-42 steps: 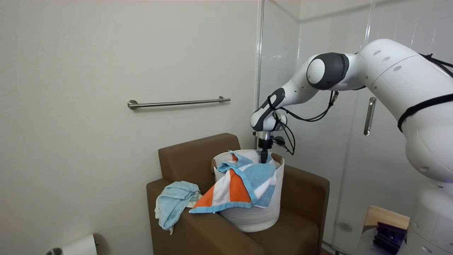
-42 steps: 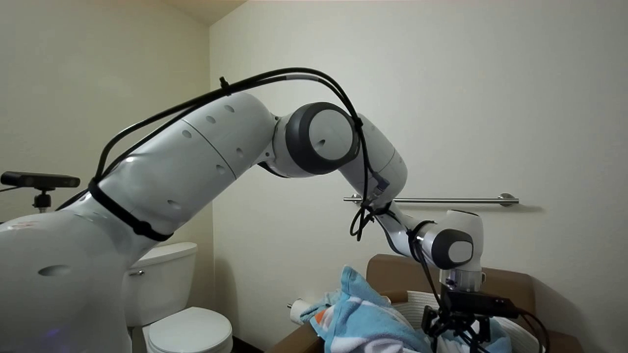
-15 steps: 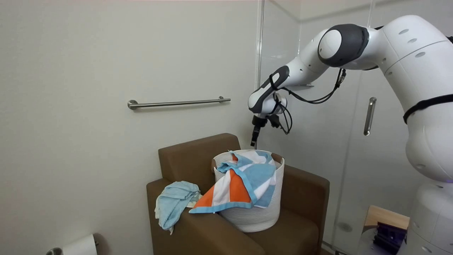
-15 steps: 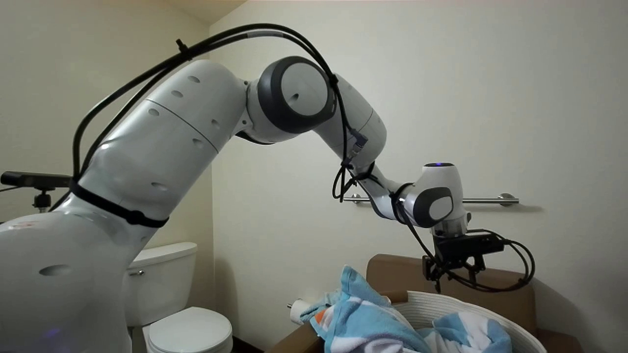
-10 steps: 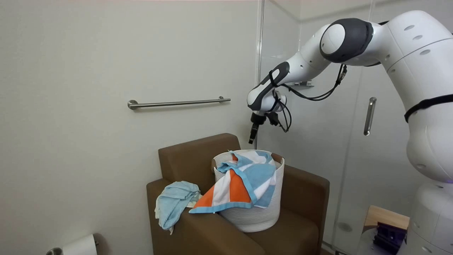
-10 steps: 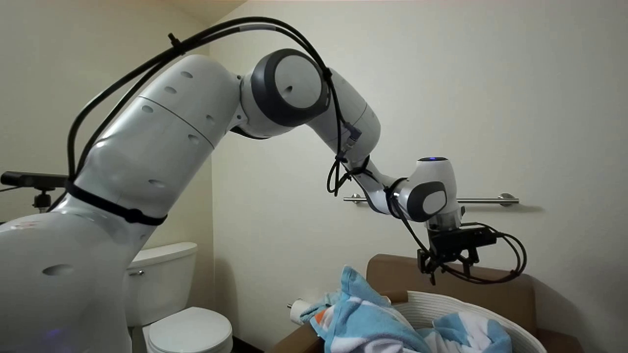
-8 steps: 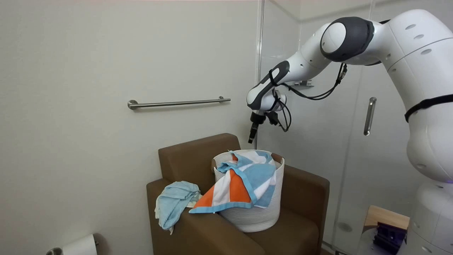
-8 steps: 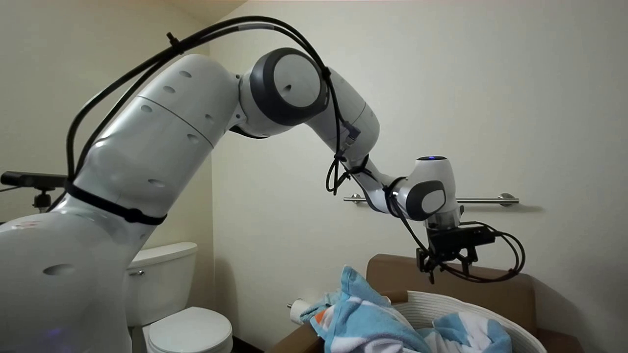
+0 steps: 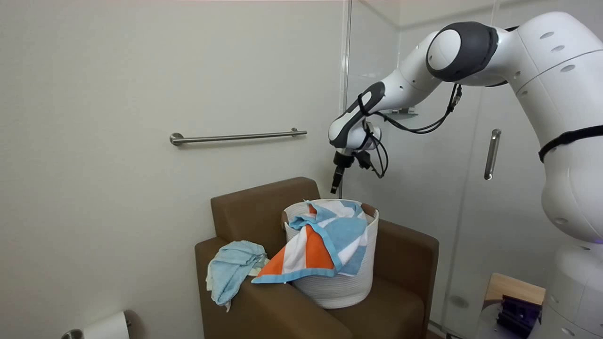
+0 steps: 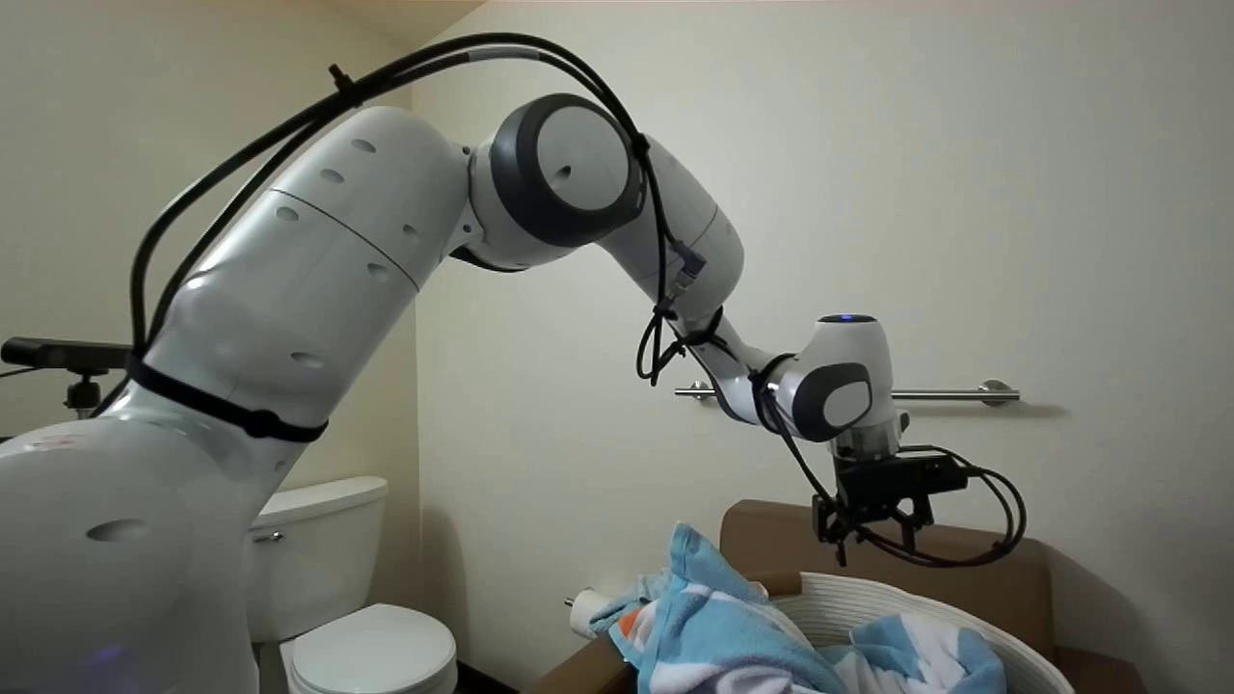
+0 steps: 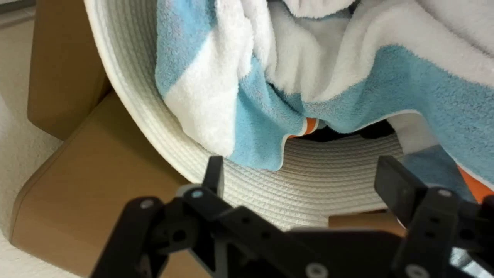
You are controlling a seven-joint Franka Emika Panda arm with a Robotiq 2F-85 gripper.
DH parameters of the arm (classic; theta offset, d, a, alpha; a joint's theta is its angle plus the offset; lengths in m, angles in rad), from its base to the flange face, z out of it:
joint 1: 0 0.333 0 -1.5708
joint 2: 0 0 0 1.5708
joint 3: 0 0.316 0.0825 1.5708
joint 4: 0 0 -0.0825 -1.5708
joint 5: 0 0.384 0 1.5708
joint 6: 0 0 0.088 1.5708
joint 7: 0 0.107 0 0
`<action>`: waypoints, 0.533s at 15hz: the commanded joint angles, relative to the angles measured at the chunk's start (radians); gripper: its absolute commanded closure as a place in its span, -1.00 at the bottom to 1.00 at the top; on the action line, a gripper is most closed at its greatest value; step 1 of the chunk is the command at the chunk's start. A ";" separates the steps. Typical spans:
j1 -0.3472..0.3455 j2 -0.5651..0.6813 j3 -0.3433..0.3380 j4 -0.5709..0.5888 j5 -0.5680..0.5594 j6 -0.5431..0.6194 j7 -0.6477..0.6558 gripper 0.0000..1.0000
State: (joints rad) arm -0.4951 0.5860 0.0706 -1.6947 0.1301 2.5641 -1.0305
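My gripper [image 9: 334, 189] hangs tilted above the back rim of a white woven basket [image 9: 351, 294], touching nothing. In the wrist view my gripper [image 11: 300, 168] stands open, its two black fingers wide apart. Between them show only the basket's inner wall [image 11: 320, 185] and, farther down, a corner of a towel [image 11: 258, 116]. This towel [image 9: 318, 247], striped blue, white and orange, lies bunched in the basket and drapes over its front side. In an exterior view the gripper [image 10: 875, 545] is above the basket rim [image 10: 1027, 655] and the towel [image 10: 723, 627].
A brown armchair [image 9: 264, 212] carries the basket on its seat. Over its arm hangs a pale blue cloth [image 9: 235, 268]. A metal bar [image 9: 238, 137] is fixed to the wall behind. A glass door handle [image 9: 492, 154] and a toilet [image 10: 371, 646] are also in view.
From down at the towel inside the basket, my gripper has risen out and tilted toward the back wall. Over the last half second it has sunk slightly. Towel and basket look unmoved.
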 commanded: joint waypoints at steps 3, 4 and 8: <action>-0.016 -0.030 0.013 -0.051 0.061 0.000 -0.058 -1.00; -0.018 -0.031 0.014 -0.055 0.071 0.001 -0.061 -1.00; -0.029 -0.032 0.013 -0.062 0.099 0.004 -0.077 -1.00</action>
State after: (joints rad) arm -0.5006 0.5860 0.0725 -1.7119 0.1876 2.5629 -1.0408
